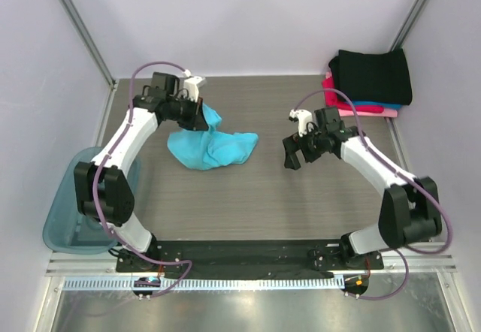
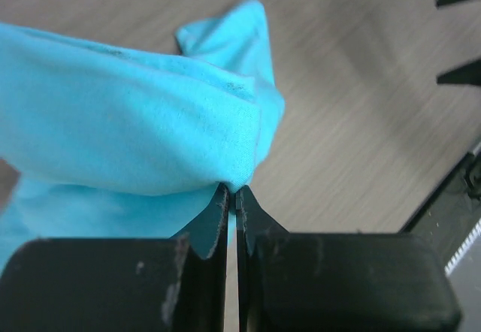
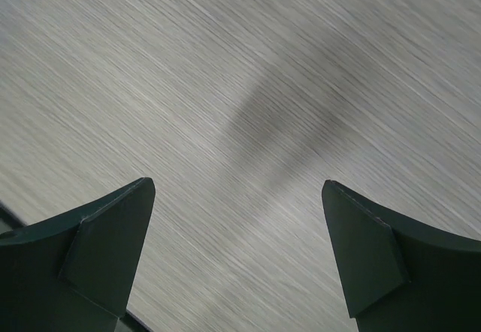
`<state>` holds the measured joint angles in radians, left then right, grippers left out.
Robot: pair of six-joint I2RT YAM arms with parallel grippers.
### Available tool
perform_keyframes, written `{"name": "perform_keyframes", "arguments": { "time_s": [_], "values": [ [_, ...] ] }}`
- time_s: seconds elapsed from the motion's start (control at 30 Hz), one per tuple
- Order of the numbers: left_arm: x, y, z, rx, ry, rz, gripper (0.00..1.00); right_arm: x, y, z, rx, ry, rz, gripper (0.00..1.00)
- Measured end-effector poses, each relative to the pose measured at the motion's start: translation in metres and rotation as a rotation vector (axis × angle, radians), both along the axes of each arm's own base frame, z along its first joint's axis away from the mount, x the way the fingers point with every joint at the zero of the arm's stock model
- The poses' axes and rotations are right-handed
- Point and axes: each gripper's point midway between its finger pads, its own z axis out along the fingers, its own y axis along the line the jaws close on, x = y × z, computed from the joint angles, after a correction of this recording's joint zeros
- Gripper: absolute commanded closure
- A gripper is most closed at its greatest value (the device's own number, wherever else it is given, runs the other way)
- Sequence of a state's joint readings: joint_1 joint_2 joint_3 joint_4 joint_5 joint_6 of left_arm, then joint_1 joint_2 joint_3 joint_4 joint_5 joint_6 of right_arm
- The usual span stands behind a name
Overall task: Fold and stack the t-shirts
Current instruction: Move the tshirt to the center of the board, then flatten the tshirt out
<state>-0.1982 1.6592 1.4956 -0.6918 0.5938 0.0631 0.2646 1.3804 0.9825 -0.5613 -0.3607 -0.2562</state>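
Turquoise t-shirt [image 1: 214, 148], crumpled on the table [image 1: 255, 197] left of centre, one bunched edge pinched in the left tool [image 1: 195, 114], jaws pressed together on the cloth. Right tool [image 1: 299, 152] spread wide, hovering over bare wood, well apart from that shirt. At the far right corner, stack of folded t-shirts [image 1: 372, 76]: black on top, pink and blue beneath. Blue-grey bin [image 1: 64, 212] beside the left edge.

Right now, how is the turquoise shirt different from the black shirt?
The turquoise shirt lies crumpled mid-table; the black shirt sits folded atop a stack in the far right corner. The left end effector pinches the turquoise shirt; the black shirt is unheld. Both are cloth.
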Motion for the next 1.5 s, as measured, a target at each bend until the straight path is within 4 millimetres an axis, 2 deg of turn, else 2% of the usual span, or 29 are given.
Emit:
{"name": "perform_keyframes", "arguments": {
  "time_s": [0.1, 0.17, 0.27, 0.37, 0.53, 0.73, 0.87, 0.97, 1.0, 1.07, 1.1, 1.13, 1.2, 1.33, 1.4, 1.5],
  "values": [
    [-0.017, -0.009, -0.021, 0.010, 0.053, -0.032, 1.00, 0.014, 0.020, -0.008, 0.075, 0.068, 0.021, 0.04],
    [-0.026, -0.006, -0.039, 0.032, 0.103, -0.027, 1.00, 0.031, 0.037, -0.004, 0.146, 0.084, 0.039, 0.08],
    [-0.032, 0.000, -0.053, 0.054, 0.137, -0.015, 1.00, 0.057, 0.063, 0.003, 0.259, 0.100, 0.062, 0.10],
    [-0.032, 0.001, -0.055, 0.062, 0.137, -0.010, 1.00, 0.079, 0.082, 0.002, 0.340, 0.120, 0.066, 0.12],
    [-0.035, 0.004, -0.063, 0.078, 0.152, -0.004, 1.00, 0.106, 0.103, -0.020, 0.400, 0.185, 0.058, 0.13],
    [-0.040, 0.009, -0.075, 0.106, 0.168, -0.004, 1.00, 0.122, 0.125, -0.049, 0.418, 0.255, 0.060, 0.14],
    [-0.043, 0.011, -0.080, 0.117, 0.180, 0.000, 1.00, 0.129, 0.141, -0.056, 0.422, 0.261, 0.080, 0.16],
    [-0.045, 0.012, -0.082, 0.120, 0.186, 0.000, 1.00, 0.133, 0.153, -0.059, 0.423, 0.256, 0.092, 0.34],
    [-0.045, 0.012, -0.083, 0.121, 0.187, 0.001, 1.00, 0.135, 0.156, -0.060, 0.420, 0.252, 0.092, 0.57],
    [-0.045, 0.012, -0.083, 0.122, 0.186, 0.001, 1.00, 0.139, 0.159, -0.063, 0.411, 0.243, 0.088, 0.73],
    [-0.045, 0.013, -0.083, 0.123, 0.186, 0.002, 1.00, 0.140, 0.160, -0.067, 0.405, 0.242, 0.081, 0.86],
    [-0.045, 0.013, -0.083, 0.124, 0.186, 0.003, 1.00, 0.141, 0.161, -0.069, 0.398, 0.239, 0.080, 0.92],
    [-0.044, 0.013, -0.083, 0.125, 0.185, 0.004, 1.00, 0.144, 0.161, -0.072, 0.383, 0.230, 0.069, 0.99],
    [-0.035, 0.016, -0.075, 0.131, 0.166, 0.018, 1.00, 0.158, 0.155, -0.067, 0.346, 0.180, 0.052, 0.99],
    [-0.020, 0.017, -0.062, 0.131, 0.132, 0.030, 1.00, 0.176, 0.150, -0.052, 0.336, 0.118, 0.046, 0.99],
    [0.019, 0.016, -0.025, 0.129, 0.023, 0.058, 1.00, 0.208, 0.132, -0.018, 0.318, -0.007, 0.032, 0.99]
  ]
}}
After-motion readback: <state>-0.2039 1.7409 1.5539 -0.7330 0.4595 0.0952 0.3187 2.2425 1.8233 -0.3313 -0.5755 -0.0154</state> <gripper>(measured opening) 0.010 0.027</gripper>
